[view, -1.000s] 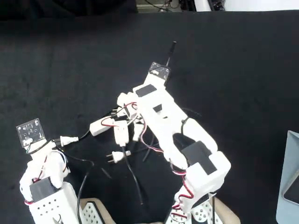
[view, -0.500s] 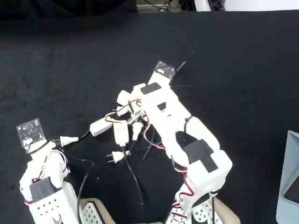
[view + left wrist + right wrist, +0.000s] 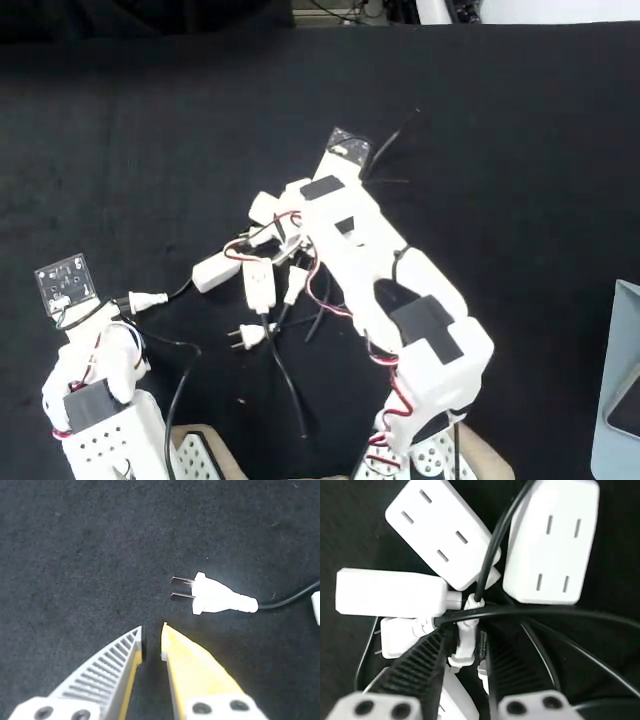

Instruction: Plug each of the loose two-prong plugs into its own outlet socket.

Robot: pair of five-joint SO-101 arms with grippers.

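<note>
In the left wrist view, a loose white two-prong plug (image 3: 215,596) lies on the black mat just beyond my left gripper (image 3: 151,629). That gripper is slightly open with nothing in it. The same plug (image 3: 150,300) shows in the high view beside the left arm (image 3: 95,370). My right gripper (image 3: 465,635) is shut on a white plug (image 3: 464,642) whose black cable runs off past the outlet blocks. Two white outlet blocks (image 3: 442,530) (image 3: 550,545) lie face up just ahead of it. A third block (image 3: 390,592) lies on its side. Another plug (image 3: 395,635) rests beside the right gripper's finger.
Black cables (image 3: 285,375) tangle around the outlet blocks (image 3: 258,283) under the right arm (image 3: 340,230). One more loose plug (image 3: 245,340) lies near the table's front. A grey bin (image 3: 620,400) stands at the right edge. The black mat (image 3: 520,150) stretches away at the back.
The right arm's wrist has swung slightly to the right, and the black cable behind it shifted with it. The left arm and its nearby plug have stayed put.
</note>
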